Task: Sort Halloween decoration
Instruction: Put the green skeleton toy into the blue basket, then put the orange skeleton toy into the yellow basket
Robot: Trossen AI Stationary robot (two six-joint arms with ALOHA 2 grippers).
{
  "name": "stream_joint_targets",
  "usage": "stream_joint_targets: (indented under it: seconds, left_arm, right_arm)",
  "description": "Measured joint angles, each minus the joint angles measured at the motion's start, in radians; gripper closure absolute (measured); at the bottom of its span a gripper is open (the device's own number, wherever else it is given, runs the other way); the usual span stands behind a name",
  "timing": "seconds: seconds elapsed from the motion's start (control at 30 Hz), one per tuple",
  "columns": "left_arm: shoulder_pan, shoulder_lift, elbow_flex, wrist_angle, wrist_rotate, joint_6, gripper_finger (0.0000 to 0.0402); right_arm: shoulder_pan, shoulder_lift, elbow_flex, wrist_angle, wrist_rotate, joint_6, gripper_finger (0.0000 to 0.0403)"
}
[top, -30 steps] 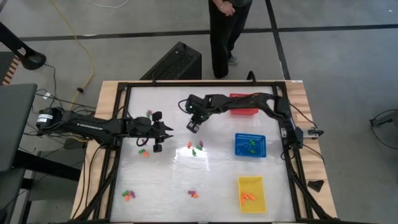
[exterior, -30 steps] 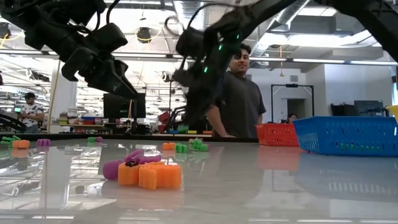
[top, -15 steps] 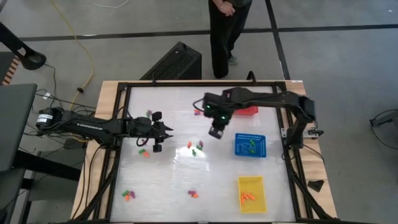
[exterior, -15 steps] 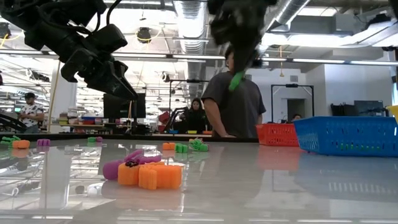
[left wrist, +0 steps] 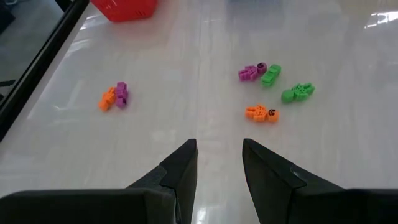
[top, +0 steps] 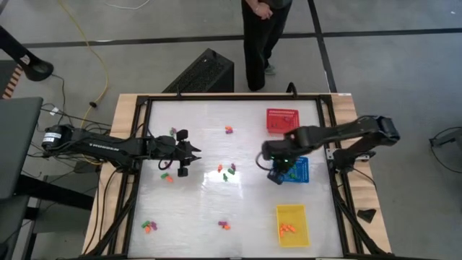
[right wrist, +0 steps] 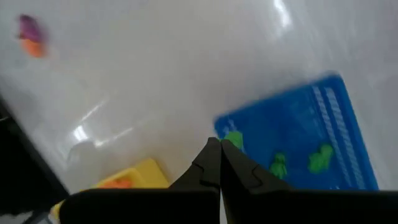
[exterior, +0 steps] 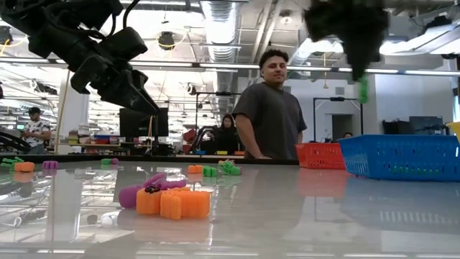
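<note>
The right gripper (top: pixel 276 175) has been swung across from the far middle of the surface (top: pixel 209 209) to the near-left corner of the blue basket (top: pixel 300 170), while the left gripper (top: pixel 193 152) has been kept where it was, raised over the left half. In the low view a small green trinket (exterior: pixel 363 89) is seen hanging below the right gripper's dark fingers, which are pinched fully together on it above the basket. The left gripper's fingers (left wrist: pixel 180 171) are held partly apart with nothing between them.

The remaining Halloween decoration is left scattered: a mixed cluster (top: pixel 227 172) of orange, green and purple pieces near the middle, an orange-and-purple pair (top: pixel 229 130) at the far side, a pair (top: pixel 167 175) below the left gripper, and two more small groups (top: pixel 149 227) along the near edge. Green pieces (right wrist: pixel 278 163) are already lying in the blue basket and orange ones (top: pixel 287 229) in the yellow basket (top: pixel 292 214); the red basket (top: pixel 282 120) stands behind.

The trinkets look light, rigid and smooth, so they are likely to skid on the glossy surface if nudged. Each would best be pinched across its narrow body, from straight above, and pieces lying against one another would need separating first.
</note>
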Motion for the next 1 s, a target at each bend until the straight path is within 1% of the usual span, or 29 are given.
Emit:
stream_joint_targets:
  seconds: [0.1, 0.2, 0.4, 0.63, 0.8, 1.0]
  left_arm:
    - [0.0, 0.0, 0.0, 0.011, 0.0, 0.0, 0.0284]
    - [0.0, 0.0, 0.0, 0.026, 0.0, 0.0, 0.0284]
    - [0.0, 0.0, 0.0, 0.051, 0.0, 0.008, 0.0284]
    - [0.0, 0.0, 0.0, 0.052, 0.0, 0.028, 0.0284]
    - [0.0, 0.0, 0.0, 0.052, 0.0, 0.028, 0.0284]
    - [0.0, 0.0, 0.0, 0.052, 0.0, 0.028, 0.0284]
  right_arm:
    - [0.019, -0.057, -0.089, 0.005, 0.038, 0.082, 0.0381]
    - [0.019, -0.082, -0.168, 0.039, 0.068, 0.127, 0.0381]
    - [0.003, -0.087, -0.301, 0.121, 0.089, 0.134, 0.0381]
    - [-0.036, -0.087, -0.416, 0.258, 0.103, 0.14, 0.0381]
    - [-0.063, -0.086, -0.471, 0.323, 0.103, 0.142, 0.0381]
    - [-0.068, -0.086, -0.474, 0.324, 0.102, 0.142, 0.0381]
